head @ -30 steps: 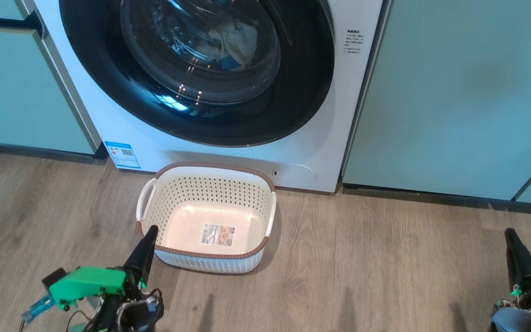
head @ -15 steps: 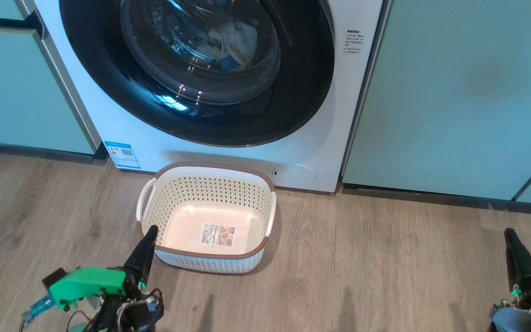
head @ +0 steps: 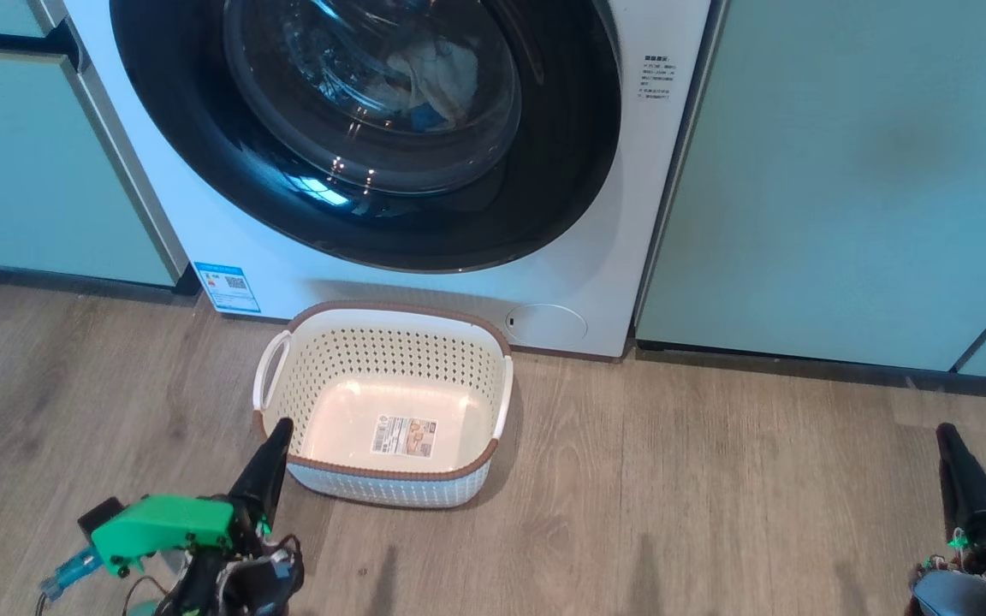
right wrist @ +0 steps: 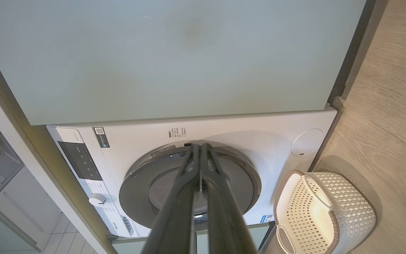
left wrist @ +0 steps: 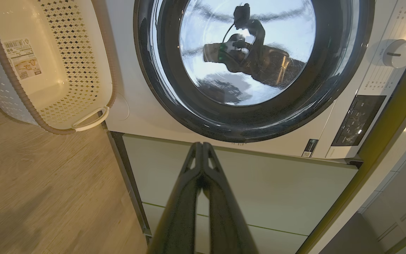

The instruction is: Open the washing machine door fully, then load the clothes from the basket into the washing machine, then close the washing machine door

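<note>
At the lower left of the head view, the left gripper (head: 278,429) has its fingers pressed together on nothing, just beside the basket (head: 390,308); the right gripper (head: 945,432), likewise closed, sits well apart. Behind the basket, the washing machine (head: 596,282) has the washing machine door (head: 193,171) closed, the clothes (head: 437,73) behind its glass

Bright, even light; focus sharp. Glare spots on the washing machine door (head: 365,128). Wrist views bend straight lines beside it.
</note>
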`<state>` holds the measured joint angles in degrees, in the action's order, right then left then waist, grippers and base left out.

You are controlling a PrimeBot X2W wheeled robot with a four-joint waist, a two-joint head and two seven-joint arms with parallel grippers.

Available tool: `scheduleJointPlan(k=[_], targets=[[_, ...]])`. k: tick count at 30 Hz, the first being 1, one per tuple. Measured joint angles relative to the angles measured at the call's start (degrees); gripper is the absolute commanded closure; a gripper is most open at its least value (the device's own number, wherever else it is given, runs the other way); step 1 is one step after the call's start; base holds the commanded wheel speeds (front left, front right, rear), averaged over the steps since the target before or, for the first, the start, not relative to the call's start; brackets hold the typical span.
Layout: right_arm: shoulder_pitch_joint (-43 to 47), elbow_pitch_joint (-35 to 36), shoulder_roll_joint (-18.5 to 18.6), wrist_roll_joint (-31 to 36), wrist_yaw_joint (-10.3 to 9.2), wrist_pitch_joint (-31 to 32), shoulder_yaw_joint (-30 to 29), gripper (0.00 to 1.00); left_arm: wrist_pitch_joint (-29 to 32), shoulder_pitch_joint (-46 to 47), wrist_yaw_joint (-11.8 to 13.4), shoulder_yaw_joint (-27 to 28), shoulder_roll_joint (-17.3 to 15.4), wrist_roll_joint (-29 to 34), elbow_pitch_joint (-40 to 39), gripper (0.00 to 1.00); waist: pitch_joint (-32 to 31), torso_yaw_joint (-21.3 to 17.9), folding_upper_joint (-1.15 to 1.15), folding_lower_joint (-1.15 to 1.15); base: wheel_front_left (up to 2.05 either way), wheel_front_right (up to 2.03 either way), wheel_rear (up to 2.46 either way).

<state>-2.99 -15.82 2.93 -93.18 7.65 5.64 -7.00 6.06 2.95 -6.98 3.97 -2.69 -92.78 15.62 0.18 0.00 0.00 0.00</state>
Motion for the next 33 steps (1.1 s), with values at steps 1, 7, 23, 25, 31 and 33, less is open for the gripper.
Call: scheduleJointPlan(k=[1, 7, 23, 25, 31, 33], targets=[[0.0, 0.0, 0.0, 0.0, 0.0, 0.0, 0.0, 1.0, 0.0, 0.0, 0.0, 0.0, 0.0, 0.0, 0.0, 1.0, 0.0, 0.0, 0.0, 0.0, 0.0, 0.0, 0.0], [0.0, 0.0, 0.0, 0.0, 0.0, 0.0, 0.0, 1.0, 0.0, 0.0, 0.0, 0.0, 0.0, 0.0, 0.0, 1.0, 0.0, 0.0, 0.0, 0.0, 0.0, 0.0, 0.0], [0.0, 0.0, -0.1, 0.1, 0.0, 0.0, -0.1, 1.0, 0.1, 0.0, 0.0, 0.1, 0.0, 0.0, 0.0, 1.0, 0.0, 0.0, 0.0, 0.0, 0.0, 0.0, 0.0], [0.0, 0.0, -0.1, 0.4, 0.0, 0.0, -0.1, 1.0, 0.1, 0.0, 0.0, 0.1, 0.0, 0.0, 0.0, 1.0, 0.0, 0.0, 0.0, 0.0, 0.0, 0.0, 0.0], [0.0, 0.0, -0.1, 0.5, 0.0, 0.0, -0.1, 1.0, 0.1, 0.0, 0.0, 0.1, 0.1, 0.0, 0.0, 1.0, 0.0, 0.0, 0.0, 0.0, 0.0, 0.0, 0.0], [0.0, 0.0, -0.1, 0.5, 0.0, 0.2, -0.1, 1.0, 0.1, 0.0, 0.0, 0.1, 0.1, 0.0, 0.0, 1.0, 0.0, 0.0, 0.0, 0.0, 0.0, 0.0, 0.0]])
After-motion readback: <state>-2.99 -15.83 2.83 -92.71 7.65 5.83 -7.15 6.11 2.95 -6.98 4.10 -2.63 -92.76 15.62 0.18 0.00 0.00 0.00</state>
